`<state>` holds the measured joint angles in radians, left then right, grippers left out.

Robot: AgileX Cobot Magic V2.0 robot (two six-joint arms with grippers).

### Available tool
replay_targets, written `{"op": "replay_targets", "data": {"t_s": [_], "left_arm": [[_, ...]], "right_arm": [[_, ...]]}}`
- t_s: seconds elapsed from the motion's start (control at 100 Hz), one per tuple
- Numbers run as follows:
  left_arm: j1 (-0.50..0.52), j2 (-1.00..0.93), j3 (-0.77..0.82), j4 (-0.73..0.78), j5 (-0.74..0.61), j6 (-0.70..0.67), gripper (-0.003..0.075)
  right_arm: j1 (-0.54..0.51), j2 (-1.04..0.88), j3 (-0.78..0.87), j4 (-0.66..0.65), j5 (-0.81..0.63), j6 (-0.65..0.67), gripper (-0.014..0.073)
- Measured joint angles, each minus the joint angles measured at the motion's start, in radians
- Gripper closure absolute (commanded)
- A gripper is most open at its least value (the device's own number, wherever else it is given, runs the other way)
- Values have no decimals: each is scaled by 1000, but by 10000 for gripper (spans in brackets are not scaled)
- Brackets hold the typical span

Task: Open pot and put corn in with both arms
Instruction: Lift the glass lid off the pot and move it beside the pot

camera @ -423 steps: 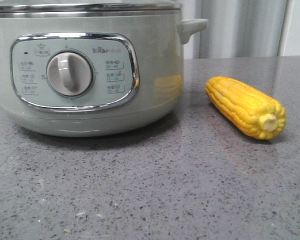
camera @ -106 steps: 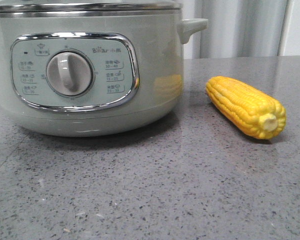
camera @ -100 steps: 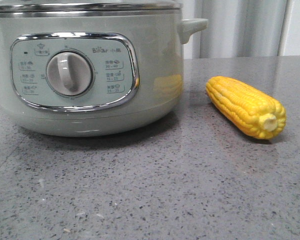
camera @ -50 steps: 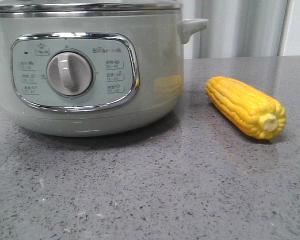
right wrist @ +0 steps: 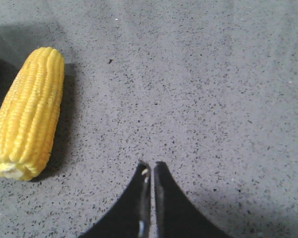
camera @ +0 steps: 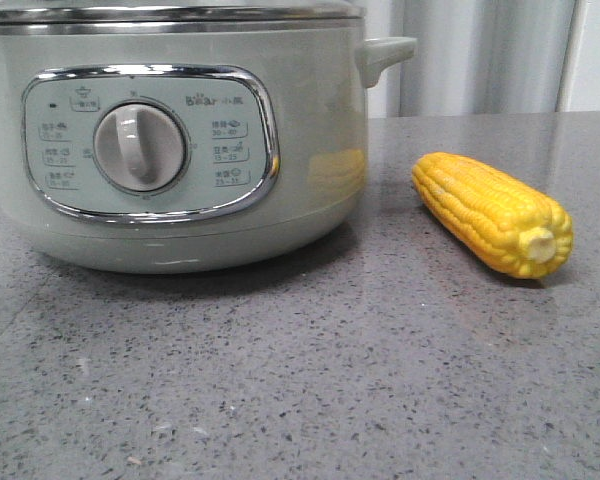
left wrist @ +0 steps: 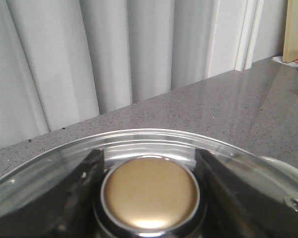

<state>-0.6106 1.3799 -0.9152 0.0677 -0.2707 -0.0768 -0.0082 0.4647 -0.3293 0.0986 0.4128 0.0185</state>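
Note:
The pale grey-green pot [camera: 310,120] stands at the left of the front view with its glass lid [left wrist: 154,141] on. My left gripper [left wrist: 149,157] is over the lid, its dark fingers [left wrist: 82,188] pressed against both sides of the bronze lid knob [left wrist: 149,193]. The yellow corn [camera: 490,212] lies on the table to the right of the pot, stub end toward the camera. My right gripper [right wrist: 150,166] is shut and empty above bare table, with the corn [right wrist: 27,114] well off to one side. Neither gripper shows in the front view.
The grey speckled table [camera: 310,380] runs back to white curtains [left wrist: 114,54]. The pot's side handle [camera: 385,50] sticks out toward the corn. A pale wooden board [left wrist: 295,29] stands at the table's far edge in the left wrist view.

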Motion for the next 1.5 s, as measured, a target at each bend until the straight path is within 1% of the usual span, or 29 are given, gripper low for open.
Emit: {"op": "replay_targets", "data": {"t_s": [0.32,0.42,0.54,0.73,0.92,1.03,1.2,1.34,1.44,1.5], "left_arm": [[0,-86,-62,30,4,2,631],[7,-129,-69,35,2,36,631],[59,-192,-69,39,2,54,631],[198,-336,-29,39,39,60,631],[358,-502,85,39,83,62,631],[449,-597,179,39,87,62,631],[582,-708,333,37,89,62,653],[648,-746,455,-13,90,62,660],[667,-746,539,-54,80,62,660],[667,-746,584,-68,47,62,660]], "right_arm": [[0,0,0,0,-1,0,667],[0,0,0,0,-1,0,667],[0,0,0,0,-1,0,667],[0,0,0,0,6,0,667],[0,0,0,0,6,0,667],[0,0,0,0,7,0,667],[0,0,0,0,7,0,667],[0,0,0,0,7,0,667],[0,0,0,0,7,0,667],[0,0,0,0,7,0,667]]}}
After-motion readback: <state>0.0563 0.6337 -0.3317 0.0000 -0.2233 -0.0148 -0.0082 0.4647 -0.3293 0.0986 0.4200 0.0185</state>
